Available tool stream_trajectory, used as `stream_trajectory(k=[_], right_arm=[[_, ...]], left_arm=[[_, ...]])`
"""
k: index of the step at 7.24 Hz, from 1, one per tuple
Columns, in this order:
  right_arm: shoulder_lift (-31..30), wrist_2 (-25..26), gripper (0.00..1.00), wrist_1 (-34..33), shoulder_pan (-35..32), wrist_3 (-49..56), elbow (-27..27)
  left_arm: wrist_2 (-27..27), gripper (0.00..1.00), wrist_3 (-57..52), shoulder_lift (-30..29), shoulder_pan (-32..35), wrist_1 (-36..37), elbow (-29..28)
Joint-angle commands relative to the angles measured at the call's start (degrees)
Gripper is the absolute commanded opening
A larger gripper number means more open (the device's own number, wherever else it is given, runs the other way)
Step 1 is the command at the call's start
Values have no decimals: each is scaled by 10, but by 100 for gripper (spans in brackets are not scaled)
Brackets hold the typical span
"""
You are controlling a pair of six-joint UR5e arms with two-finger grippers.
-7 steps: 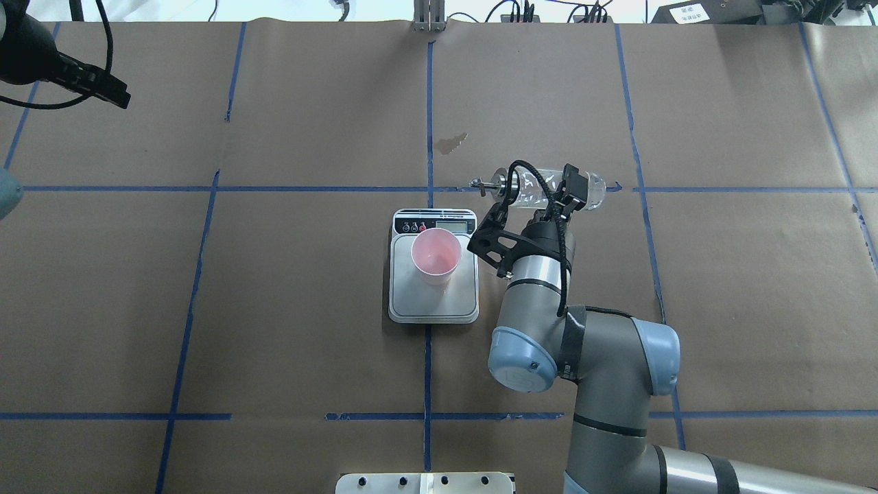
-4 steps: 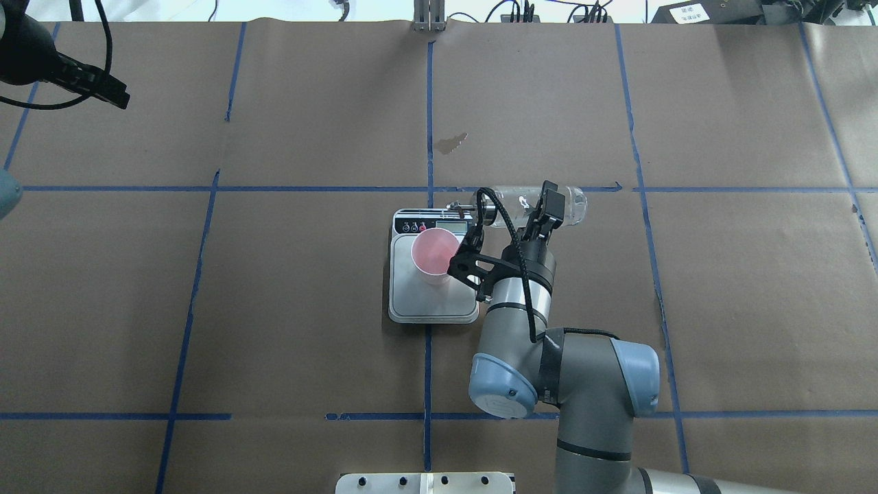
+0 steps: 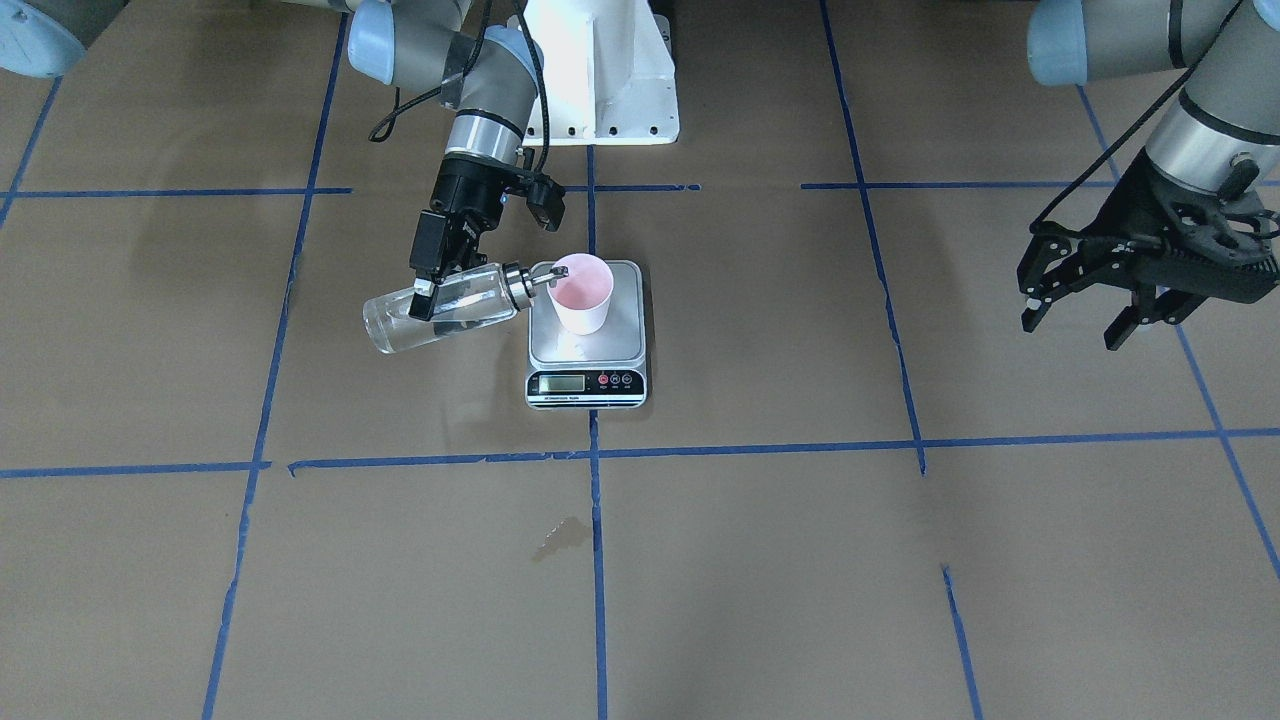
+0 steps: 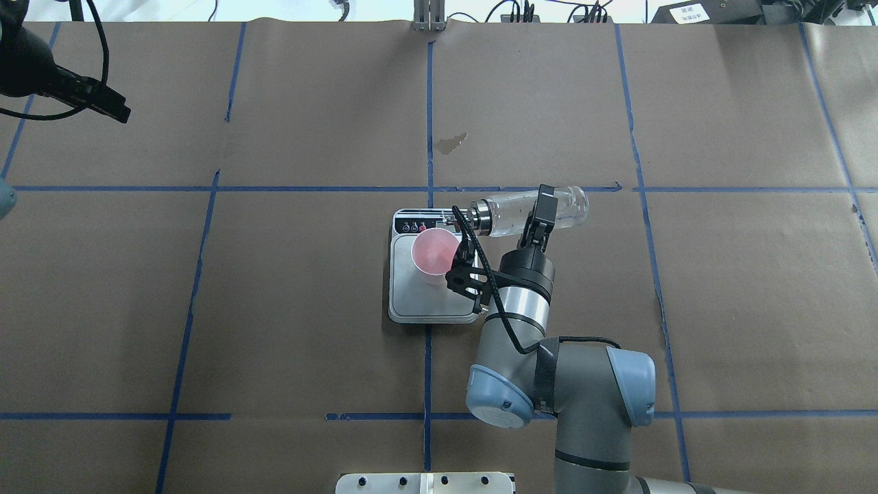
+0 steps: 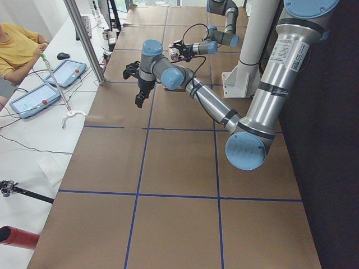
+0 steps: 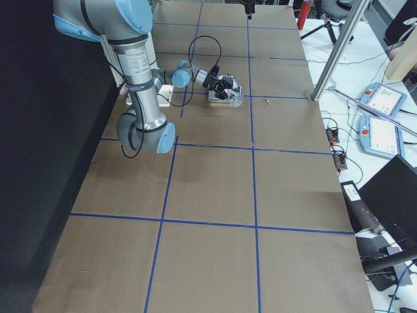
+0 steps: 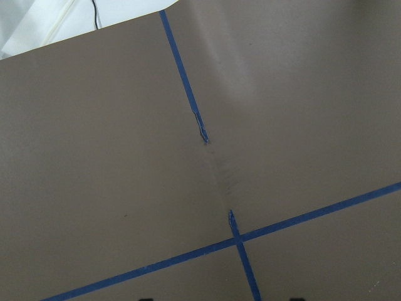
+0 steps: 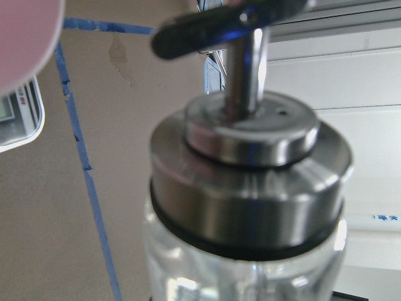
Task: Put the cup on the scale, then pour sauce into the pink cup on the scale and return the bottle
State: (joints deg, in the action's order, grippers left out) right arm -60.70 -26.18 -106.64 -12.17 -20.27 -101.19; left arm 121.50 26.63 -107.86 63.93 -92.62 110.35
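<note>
The pink cup (image 3: 582, 292) stands upright on the steel scale (image 3: 587, 347), also in the overhead view (cup (image 4: 435, 255), scale (image 4: 432, 307)). My right gripper (image 3: 424, 292) is shut on the clear glass bottle (image 3: 445, 312), holding it almost level beside the scale. The silver pourer's spout reaches the cup's rim. Clear sauce (image 3: 400, 325) shows inside the glass. In the overhead view the bottle (image 4: 507, 211) lies right of the cup under my right gripper (image 4: 538, 214). The right wrist view shows the metal cap (image 8: 250, 188) and the cup's edge (image 8: 25, 37). My left gripper (image 3: 1072, 330) is open and empty, far off.
Brown paper with blue tape lines covers the table. A small dark stain (image 4: 451, 143) lies in front of the scale. The robot's white base (image 3: 600, 70) stands behind the scale. The left wrist view shows mostly paper and tape.
My right arm carried the bottle left toward the cup, so the spout went from right of the scale to the cup's rim. The left gripper barely moved.
</note>
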Motion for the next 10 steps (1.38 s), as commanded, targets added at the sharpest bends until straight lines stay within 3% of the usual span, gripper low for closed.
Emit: stream_trajectory(k=[1, 5, 10], right_arm=[[0, 20, 0, -2, -2, 54, -2], [-8, 52, 0, -7, -7, 123, -9], [-17, 63, 0, -16, -8, 125, -17]], left_arm=[[3, 79, 0, 0, 0, 0, -4], [5, 80, 0, 1, -1, 2, -8], [26, 80, 1, 1, -1, 1, -11]])
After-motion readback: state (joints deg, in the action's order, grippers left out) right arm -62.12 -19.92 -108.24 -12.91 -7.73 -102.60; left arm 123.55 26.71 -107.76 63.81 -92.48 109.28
